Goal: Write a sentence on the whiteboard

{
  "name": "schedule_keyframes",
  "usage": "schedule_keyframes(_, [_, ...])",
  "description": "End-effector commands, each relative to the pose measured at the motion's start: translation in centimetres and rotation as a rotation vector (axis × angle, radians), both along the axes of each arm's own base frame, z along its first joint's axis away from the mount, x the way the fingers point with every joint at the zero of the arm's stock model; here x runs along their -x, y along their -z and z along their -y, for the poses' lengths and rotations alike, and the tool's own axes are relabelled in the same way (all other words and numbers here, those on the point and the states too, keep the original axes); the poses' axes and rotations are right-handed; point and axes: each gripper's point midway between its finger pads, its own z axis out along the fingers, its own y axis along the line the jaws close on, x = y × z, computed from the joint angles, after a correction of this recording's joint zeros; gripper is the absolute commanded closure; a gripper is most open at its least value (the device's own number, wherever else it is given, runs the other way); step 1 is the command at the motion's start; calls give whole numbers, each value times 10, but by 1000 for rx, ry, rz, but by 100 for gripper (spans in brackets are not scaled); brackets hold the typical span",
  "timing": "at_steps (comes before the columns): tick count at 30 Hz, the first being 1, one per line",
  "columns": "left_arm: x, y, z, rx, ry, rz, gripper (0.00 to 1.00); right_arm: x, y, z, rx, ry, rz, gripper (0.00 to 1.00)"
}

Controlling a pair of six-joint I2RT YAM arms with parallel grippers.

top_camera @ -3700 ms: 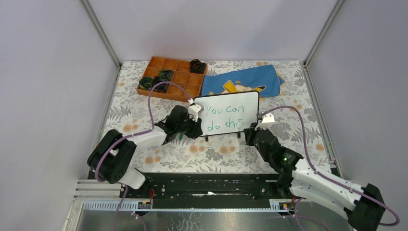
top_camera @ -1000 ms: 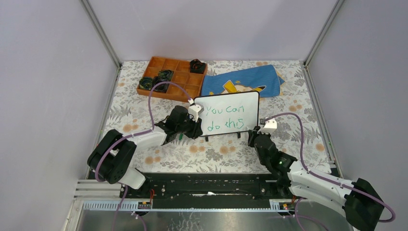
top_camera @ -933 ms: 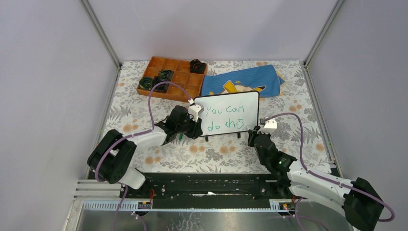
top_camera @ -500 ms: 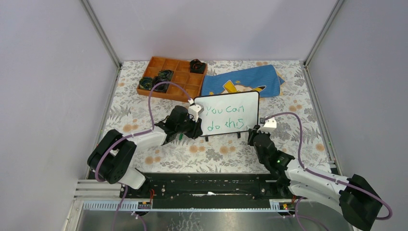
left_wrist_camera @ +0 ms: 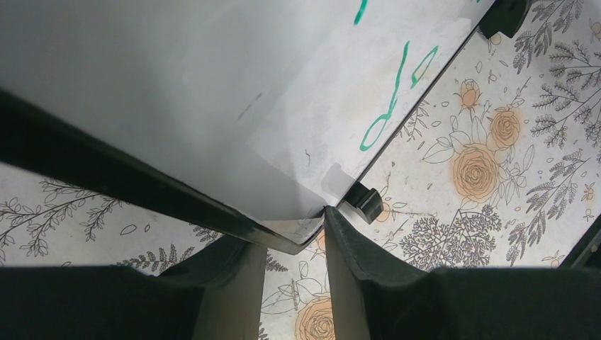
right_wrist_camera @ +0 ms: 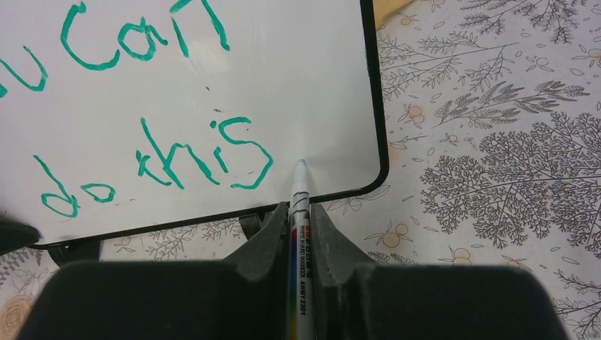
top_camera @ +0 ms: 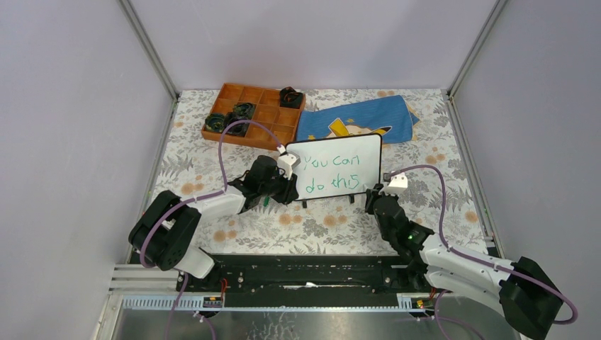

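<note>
- Small white rectangular whiteboard (top_camera: pixel 336 172) with a thin black frame stands on black feet about mid-tabletop, face turned to the near edge.
- Green handwritten sentence (top_camera: pixel 330 161) on it, two lines: "You can" above "do this". The right wrist view shows "do this" (right_wrist_camera: pixel 191 161) running toward the board's lower right corner.
- Left gripper (top_camera: pixel 286 188) is at the board's left edge, low down. In its wrist view the left gripper (left_wrist_camera: pixel 290 230) has its two dark fingers drawn close with the black frame of the lower corner between them, so it is clamped on the board. One black foot (left_wrist_camera: pixel 366 202) sits just past the fingers.
- Right gripper (top_camera: pixel 373 201) is at the board's lower right corner, toward the near edge. In its wrist view the right gripper (right_wrist_camera: pixel 298 212) has its fingers pinched tight on a slim white marker pen with a green tip (right_wrist_camera: pixel 298 234).
- Marker points away from the wrist, its tip over blank board just right of the final "s". Cannot tell if the tip touches the surface.
- Orange plastic compartment tray (top_camera: pixel 267 113) sits near the far edge, left of centre, with dark tangled items (top_camera: pixel 242 111) in a few cells.
- Blue cloth with a yellow cartoon print (top_camera: pixel 368 117) lies flat by the far edge, right of the tray, behind the board.
- Tabletop has a white floral-pattern cover (top_camera: pixel 319 228).
</note>
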Motion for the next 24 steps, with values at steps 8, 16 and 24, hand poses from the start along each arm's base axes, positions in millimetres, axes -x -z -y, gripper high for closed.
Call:
schedule_keyframes(8, [-2,-1,-3,-23,-17,16,59,14,-34,5,-73,-26,-4,100])
schedule_keyframes(16, [-2,-3,-3,-21,-19,23,47,31,-57,3,-143,-91,-13,100])
schedule_keyframes(24, [0,-12,-7,-11,-36,49,33,36,-80,2,-149,-129,0,100])
